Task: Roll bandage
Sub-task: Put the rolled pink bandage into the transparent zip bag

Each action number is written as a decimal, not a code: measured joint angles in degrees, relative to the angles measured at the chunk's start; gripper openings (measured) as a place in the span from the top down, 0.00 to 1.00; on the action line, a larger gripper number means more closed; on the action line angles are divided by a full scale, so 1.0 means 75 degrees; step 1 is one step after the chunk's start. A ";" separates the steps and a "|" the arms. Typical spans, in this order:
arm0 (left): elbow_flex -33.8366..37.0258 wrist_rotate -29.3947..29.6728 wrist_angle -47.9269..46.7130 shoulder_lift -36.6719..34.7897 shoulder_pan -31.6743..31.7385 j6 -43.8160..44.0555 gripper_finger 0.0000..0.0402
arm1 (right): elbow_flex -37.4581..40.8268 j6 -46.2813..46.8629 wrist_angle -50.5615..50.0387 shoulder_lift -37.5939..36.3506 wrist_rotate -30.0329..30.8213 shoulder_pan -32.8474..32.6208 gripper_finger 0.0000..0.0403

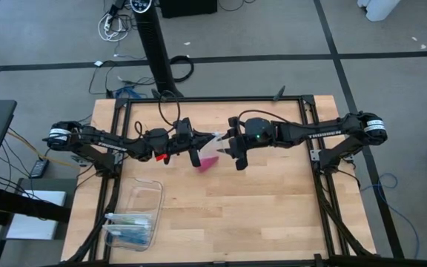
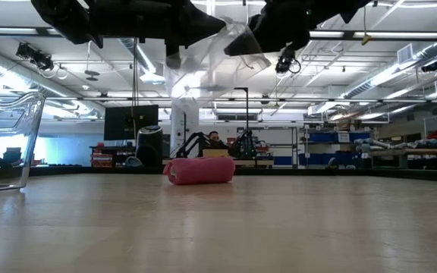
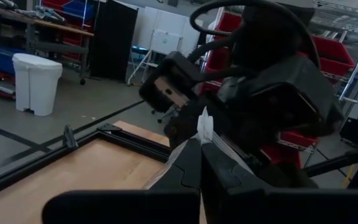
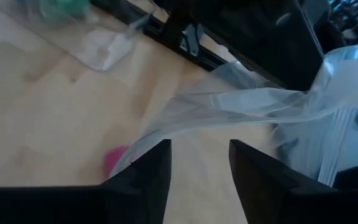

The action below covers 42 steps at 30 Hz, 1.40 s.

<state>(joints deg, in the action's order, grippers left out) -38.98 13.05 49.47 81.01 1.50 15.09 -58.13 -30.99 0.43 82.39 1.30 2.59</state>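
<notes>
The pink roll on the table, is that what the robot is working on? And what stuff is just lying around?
For the job:
- bandage, rolled up, lying on the table
- left hand, shut on the clear plastic bag
- right hand, open beside the bag

Just lying about:
- clear plastic box

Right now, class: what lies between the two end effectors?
A clear plastic bag, pinched by the left end effector, hangs before the open right end effector, above the bandage; high view shows it.

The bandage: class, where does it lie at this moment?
In the high view the bandage lies near the table's middle, below the clear plastic bag stretched between the left gripper and right gripper; the low view shows it resting on the tabletop.
</notes>
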 joint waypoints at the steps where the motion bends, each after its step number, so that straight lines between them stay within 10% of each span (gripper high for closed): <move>1: 0.0000 -0.0019 0.0004 0.0000 0.0000 -0.0003 1.00 | 0.0000 0.0142 0.0013 0.0000 -0.0126 0.0039 0.57; 22: -0.0011 0.0361 -0.0502 0.0143 -0.0035 -0.0787 1.00 | 0.0000 0.3081 -0.0384 0.0000 -0.0093 0.0368 0.49; 42: -0.0007 0.0820 -0.0182 0.0831 -0.0114 -0.1770 1.00 | 0.0006 0.3092 -0.1171 -0.0036 0.0141 0.0370 0.42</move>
<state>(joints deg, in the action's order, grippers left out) -39.03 19.20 48.10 87.24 0.64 1.82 -58.08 -7.80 -8.35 82.12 2.36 5.37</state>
